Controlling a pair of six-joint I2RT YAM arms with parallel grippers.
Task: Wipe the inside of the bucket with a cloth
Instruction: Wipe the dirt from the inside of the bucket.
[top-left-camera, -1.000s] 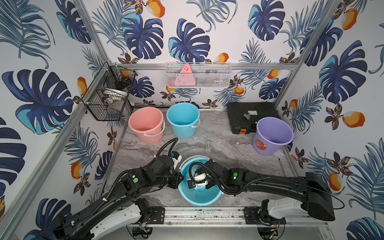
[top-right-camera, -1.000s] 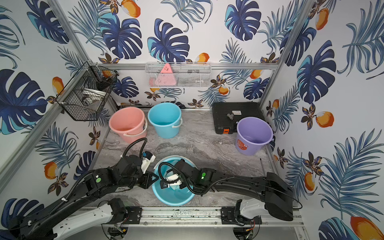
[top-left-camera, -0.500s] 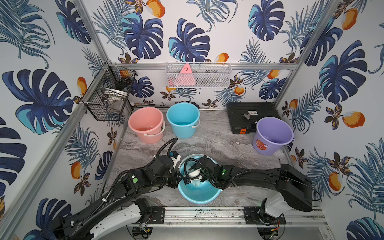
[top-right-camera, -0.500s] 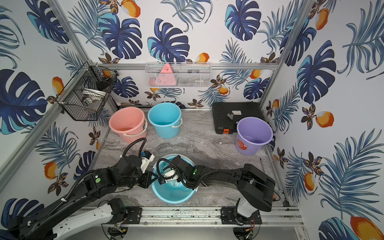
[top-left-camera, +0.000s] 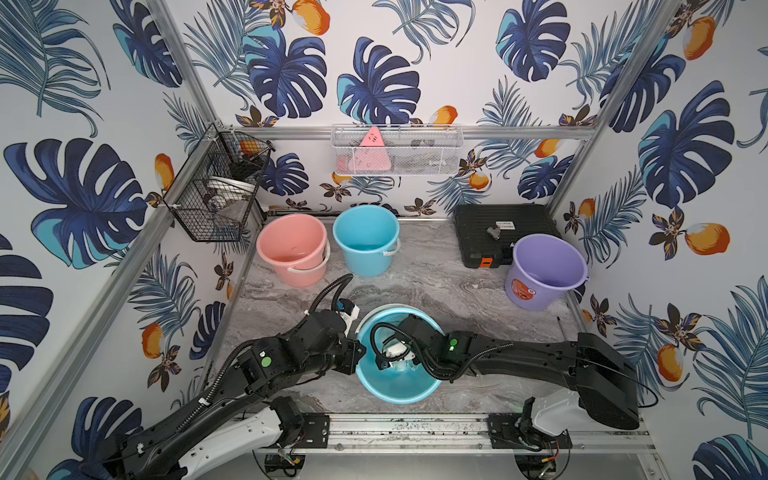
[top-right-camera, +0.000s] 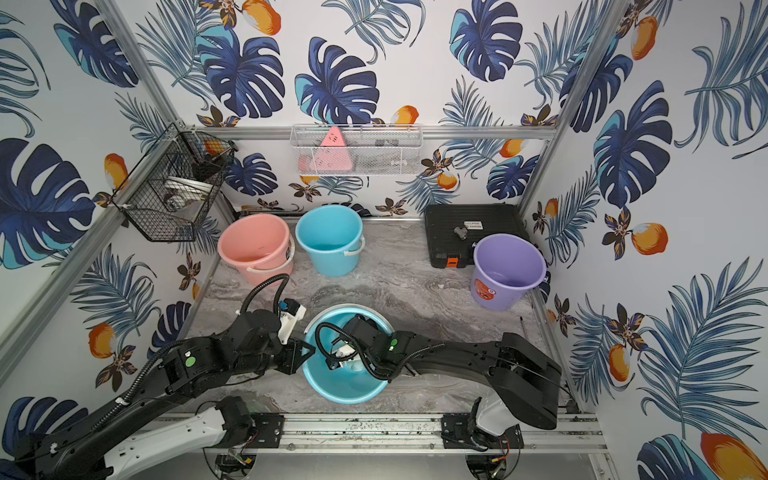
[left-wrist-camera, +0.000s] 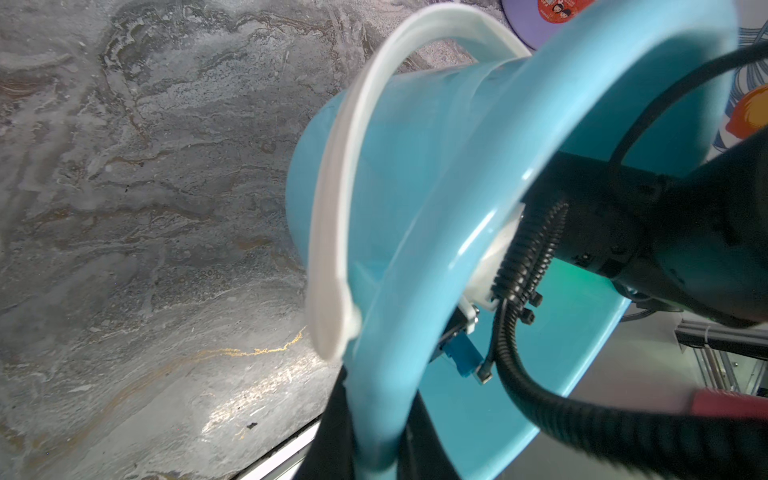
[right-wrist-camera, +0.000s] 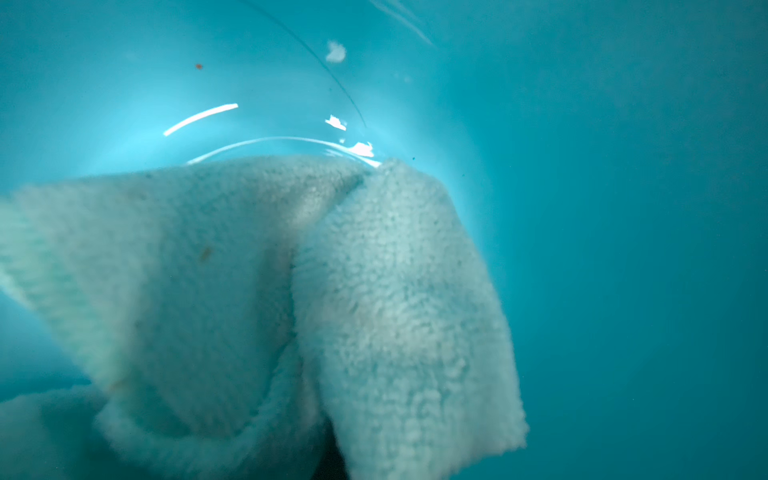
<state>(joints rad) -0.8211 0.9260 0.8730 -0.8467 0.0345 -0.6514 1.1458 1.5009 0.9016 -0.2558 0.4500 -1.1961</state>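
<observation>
Left gripper: we found it pinching the bucket rim.
Right gripper: inside, closed on the cloth.

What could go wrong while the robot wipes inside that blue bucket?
The left gripper holds the bucket only by its thin rim, so hard wiping might pull it free. The cloth hangs loosely bunched and could drop. The right arm's black cable loops by the rim and may snag.

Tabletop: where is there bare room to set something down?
Free: bare marble between far blue bucket and black case; middle strip beyond the near blue bucket, toward purple bucket. Crowded: pink bucket corner, and around the near blue bucket.
</observation>
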